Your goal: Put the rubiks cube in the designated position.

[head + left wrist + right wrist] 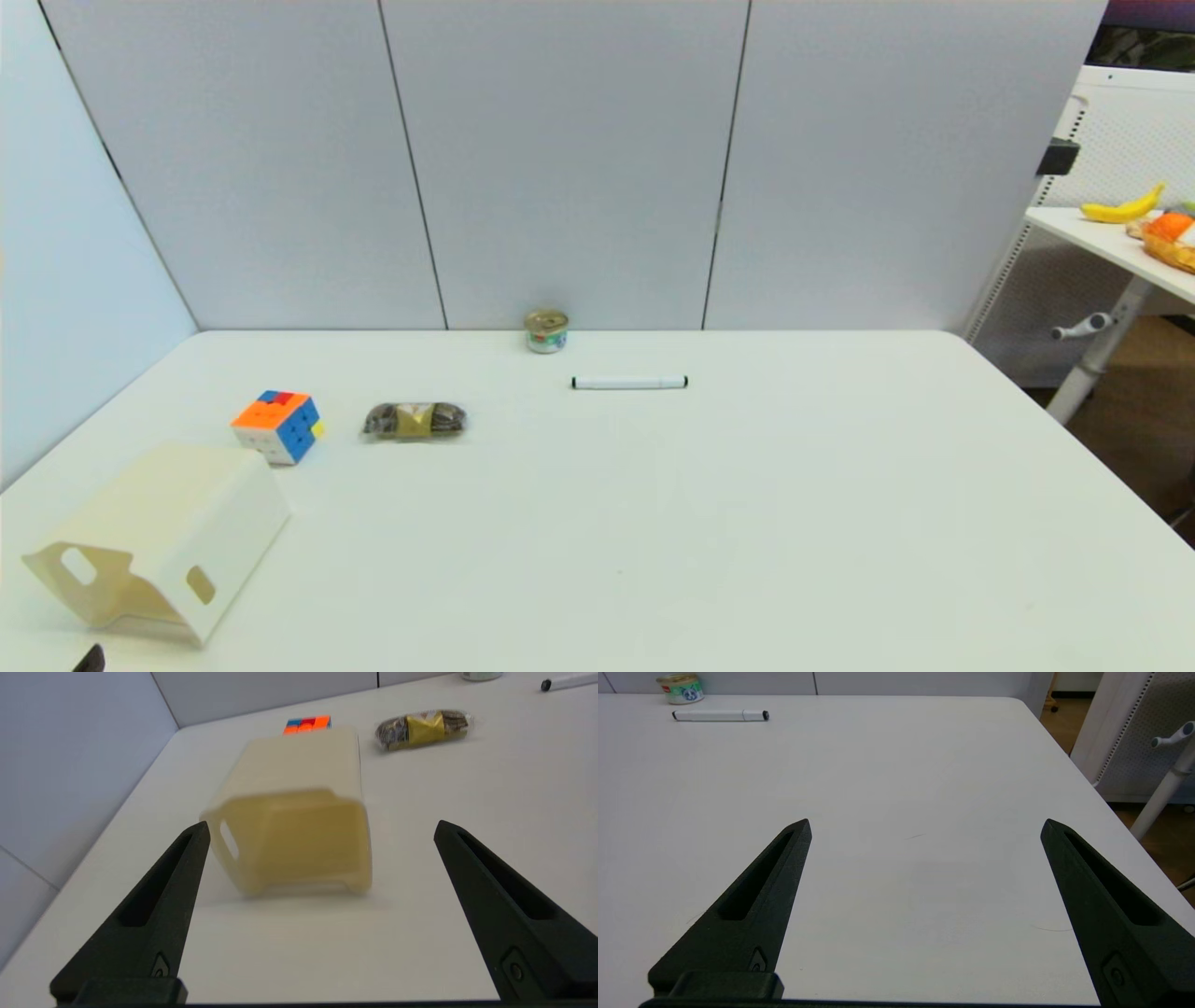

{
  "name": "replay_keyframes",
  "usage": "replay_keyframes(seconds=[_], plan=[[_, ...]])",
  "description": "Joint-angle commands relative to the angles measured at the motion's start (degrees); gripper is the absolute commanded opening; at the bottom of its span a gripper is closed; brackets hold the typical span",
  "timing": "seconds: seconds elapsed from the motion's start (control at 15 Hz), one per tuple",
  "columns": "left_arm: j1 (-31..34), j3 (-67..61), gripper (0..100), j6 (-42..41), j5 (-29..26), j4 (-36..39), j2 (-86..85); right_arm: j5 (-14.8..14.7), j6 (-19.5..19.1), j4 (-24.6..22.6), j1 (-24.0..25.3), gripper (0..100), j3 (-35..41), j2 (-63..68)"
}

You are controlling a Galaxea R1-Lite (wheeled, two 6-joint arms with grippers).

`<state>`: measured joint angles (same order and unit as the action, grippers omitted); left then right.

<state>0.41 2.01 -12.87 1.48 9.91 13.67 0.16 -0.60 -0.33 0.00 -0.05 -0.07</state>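
Head view: the rubiks cube [277, 426] sits near the table's [653, 523] left edge, just behind a cream box [163, 541] on its side. Left wrist view: left gripper [321, 828] spread wide, box interior empty. Right wrist view: right gripper [926, 826] spread wide over bare tabletop

Right gripper [924, 826] jaws wide apart over bare white table [896, 788], marker [720, 715] near small can [681, 689] far off

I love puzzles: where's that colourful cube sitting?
In the head view, the rubiks cube sits on the table's left side, between the cardboard box and a wrapped snack.
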Motion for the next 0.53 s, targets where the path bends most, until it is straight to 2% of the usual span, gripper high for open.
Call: replay_keyframes(seconds=[0.07, 0.2, 0.4, 0.53], plan=[[-0.3, -2.0, 100, 2.9, -5.2, -9.6, -13.6, 0.0, 0.0, 0.0, 0.0, 100, 0.0, 0.1], [-0.3, -2.0, 100, 3.6, -4.8, -9.6, -13.7, 0.0, 0.0, 0.0, 0.0, 100, 0.0, 0.1], [-0.3, -2.0, 100, 11.7, -2.4, -9.9, -13.7, 0.0, 0.0, 0.0, 0.0, 100, 0.0, 0.1], [-0.3, -2.0, 100, 12.9, -1.5, -9.8, -13.7, 0.0, 0.0, 0.0, 0.0, 100, 0.0, 0.1]])
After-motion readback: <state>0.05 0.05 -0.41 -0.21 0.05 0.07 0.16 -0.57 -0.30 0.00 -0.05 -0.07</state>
